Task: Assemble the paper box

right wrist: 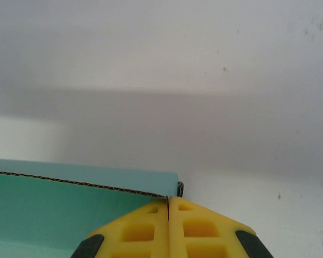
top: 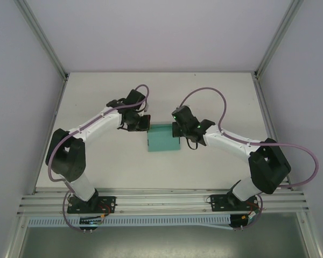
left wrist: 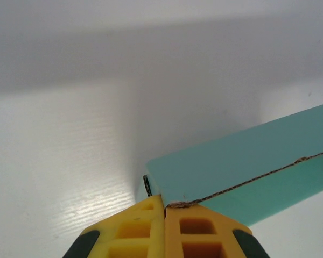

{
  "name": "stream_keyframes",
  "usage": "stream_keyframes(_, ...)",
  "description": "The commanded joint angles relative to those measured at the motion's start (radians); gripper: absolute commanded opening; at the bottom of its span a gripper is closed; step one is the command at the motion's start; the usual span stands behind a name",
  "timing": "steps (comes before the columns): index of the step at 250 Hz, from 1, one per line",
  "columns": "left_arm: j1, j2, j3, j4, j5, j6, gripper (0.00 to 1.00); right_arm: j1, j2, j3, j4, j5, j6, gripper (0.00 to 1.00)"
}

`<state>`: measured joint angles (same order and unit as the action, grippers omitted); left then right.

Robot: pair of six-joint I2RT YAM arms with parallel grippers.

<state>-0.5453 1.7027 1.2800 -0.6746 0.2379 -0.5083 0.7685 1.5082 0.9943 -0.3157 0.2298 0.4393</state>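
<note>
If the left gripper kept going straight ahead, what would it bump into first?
The paper box: its corner edge sits right at the shut jaws of the left gripper, seemingly touching, though depth is unclear.

the left arm [top: 97, 122] and the right arm [top: 229, 141] each have white tubular links between bulky black joint housings, black base plates [top: 91, 205] and a lilac cable [top: 204, 89] looping alongside. the left gripper [left wrist: 164, 207] and right gripper [right wrist: 168, 200] have yellow moulded fingers [left wrist: 140, 231] with square recesses and black outer pads. a small green light [top: 175, 114] glows on the right wrist.
</note>
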Motion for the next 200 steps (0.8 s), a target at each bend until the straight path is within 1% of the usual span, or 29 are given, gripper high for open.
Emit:
stream_keyframes(1,-0.016,-0.035,-0.065,0.000,0.024,-0.026,0.00,0.020,0.009,-0.016,-0.008,-0.035,0.018,0.00)
stream_keyframes(27,-0.037,-0.078,-0.123,-0.006,-0.011,0.002,0.00,0.025,-0.010,-0.041,0.008,-0.031,0.022,0.00)
stream_keyframes(37,-0.043,-0.094,-0.142,0.001,-0.003,0.005,0.00,0.028,-0.020,-0.053,0.017,-0.026,0.030,0.00)
stream_keyframes(56,-0.059,-0.117,-0.159,0.032,0.046,0.020,0.00,0.034,-0.033,-0.074,0.057,-0.039,0.039,0.00)
stream_keyframes(68,-0.069,-0.127,-0.163,0.062,0.085,0.033,0.10,0.037,-0.036,-0.080,0.074,-0.056,0.044,0.00)
stream_keyframes(74,-0.071,-0.131,-0.161,0.074,0.105,0.036,0.12,0.039,-0.038,-0.081,0.079,-0.062,0.044,0.00)
stream_keyframes(94,-0.074,-0.140,-0.161,0.101,0.159,0.038,0.10,0.050,-0.042,-0.077,0.077,-0.062,0.036,0.00)
stream_keyframes(102,-0.076,-0.148,-0.164,0.111,0.168,0.038,0.06,0.056,-0.047,-0.076,0.071,-0.052,0.033,0.00)
stream_keyframes(113,-0.076,-0.158,-0.170,0.124,0.175,0.045,0.06,0.063,-0.060,-0.084,0.079,-0.034,0.028,0.00)
stream_keyframes(128,-0.076,-0.164,-0.156,0.126,0.154,0.052,0.07,0.064,-0.075,-0.099,0.114,-0.025,0.018,0.00)
stream_keyframes(142,-0.077,-0.159,-0.134,0.122,0.132,0.062,0.01,0.066,-0.081,-0.104,0.153,-0.022,-0.001,0.00)
stream_keyframes(189,-0.076,-0.129,-0.066,0.149,0.115,0.114,0.04,0.065,-0.077,-0.067,0.227,0.040,-0.092,0.00)
stream_keyframes(200,-0.076,-0.122,-0.053,0.153,0.111,0.132,0.06,0.065,-0.078,-0.071,0.262,0.060,-0.108,0.00)
